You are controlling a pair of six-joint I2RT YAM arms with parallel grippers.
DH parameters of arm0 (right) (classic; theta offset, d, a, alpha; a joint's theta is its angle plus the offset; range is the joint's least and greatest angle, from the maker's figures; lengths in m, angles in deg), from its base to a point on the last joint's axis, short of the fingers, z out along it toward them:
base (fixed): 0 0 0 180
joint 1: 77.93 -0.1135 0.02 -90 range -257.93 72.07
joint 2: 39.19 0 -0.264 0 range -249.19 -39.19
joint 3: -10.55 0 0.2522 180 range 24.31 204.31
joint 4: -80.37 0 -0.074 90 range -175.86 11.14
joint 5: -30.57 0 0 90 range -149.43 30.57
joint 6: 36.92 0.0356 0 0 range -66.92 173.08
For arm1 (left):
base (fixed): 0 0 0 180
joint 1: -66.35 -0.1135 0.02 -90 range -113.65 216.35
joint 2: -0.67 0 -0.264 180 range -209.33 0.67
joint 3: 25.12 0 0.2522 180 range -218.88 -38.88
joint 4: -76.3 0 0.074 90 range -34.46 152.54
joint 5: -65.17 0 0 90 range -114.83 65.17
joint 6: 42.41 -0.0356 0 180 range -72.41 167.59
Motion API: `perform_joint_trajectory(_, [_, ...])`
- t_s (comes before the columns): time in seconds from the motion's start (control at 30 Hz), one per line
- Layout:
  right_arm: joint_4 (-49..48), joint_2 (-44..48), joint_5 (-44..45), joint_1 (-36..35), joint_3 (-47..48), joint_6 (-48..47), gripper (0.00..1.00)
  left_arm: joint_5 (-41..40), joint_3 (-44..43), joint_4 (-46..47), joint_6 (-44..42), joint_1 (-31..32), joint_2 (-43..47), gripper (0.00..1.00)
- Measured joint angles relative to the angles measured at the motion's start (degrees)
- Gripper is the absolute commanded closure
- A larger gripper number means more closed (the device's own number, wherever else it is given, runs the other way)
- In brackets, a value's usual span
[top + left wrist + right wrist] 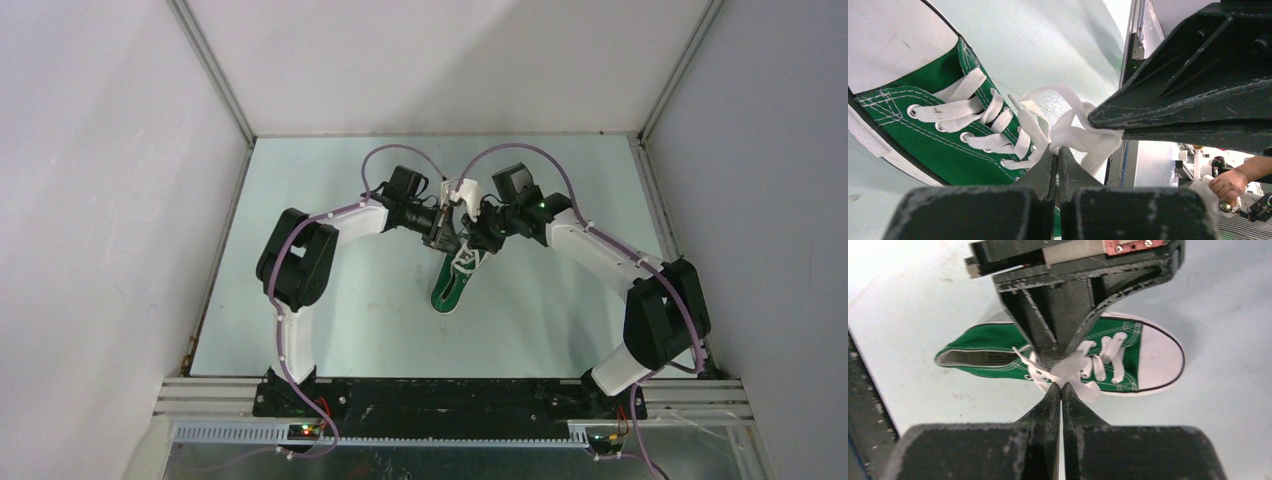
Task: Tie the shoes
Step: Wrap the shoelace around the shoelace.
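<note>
the shoe [452, 288] lay on its sole on the table [330, 310], about midway between the two arms, heel toward their bases. both grippers met just above its tongue. the left gripper [1057, 150] was closed tight, its tips pinching a bunched fold of the laces [1068, 134]. the right gripper [1061, 386] was closed too, nipping the same white bunch from the opposite side, with the two sets of tips almost touching.

the main danger, as i judged it, lay in that closeness. the bunch hid which strand each gripper really had, and whether a knot sat under it could not be told. if both had caught the same loop, pulling apart would only stretch it, or drag out whatever crossing was there, rather than tighten anything.

the hold looked shallow as well. only the very tips were on flat, slick lace, so a firm pull could let a strand slide free and fall slack across the eyelets.

nothing held the shoe down. it looked light, so an uneven or upward pull could drag it over the table, swing the toe round or lift it, and the laces would lose their tension.

with the tips so near, a small misjudged move could also knock one gripper against the other.
</note>
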Motion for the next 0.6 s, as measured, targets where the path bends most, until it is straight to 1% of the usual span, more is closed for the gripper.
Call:
perform_joint_trajectory(0.13, [2.38, -0.57, -6.71, 1.29, 1.25, 0.9, 0.99, 0.28, 0.0, 0.15, -0.09, 0.0, 0.0, 1.0])
perform_joint_trajectory(0.27, [4.48, -3.02, -13.88, 3.61, 3.82, 3.3, 0.98, 1.18, 0.66, 0.52, -0.33, 0.0, 0.0, 1.0])
perform_joint_trajectory(0.37, [5.49, -4.28, -16.13, 5.55, 5.07, 3.91, 0.96, 2.05, 1.86, 0.55, -0.96, 0.0, 0.0, 1.0])
perform_joint_trajectory(0.4, [6.12, -4.7, -16.39, 6.14, 5.49, 4.02, 0.92, 2.21, 2.03, 0.37, -1.31, 0.0, 0.0, 1.0])
perform_joint_trajectory(0.5, [7.67, -6.25, -16.76, 7.52, 7.04, 4.26, 0.85, 2.4, 2.14, 0.09, -2.32, 0.0, 0.0, 1.0])
perform_joint_trajectory(0.6, [8.41, -7.43, -16.0, 8.37, 7.82, 4.44, 0.74, 2.71, 2.14, -0.33, -3.19, 0.0, 0.0, 1.0])
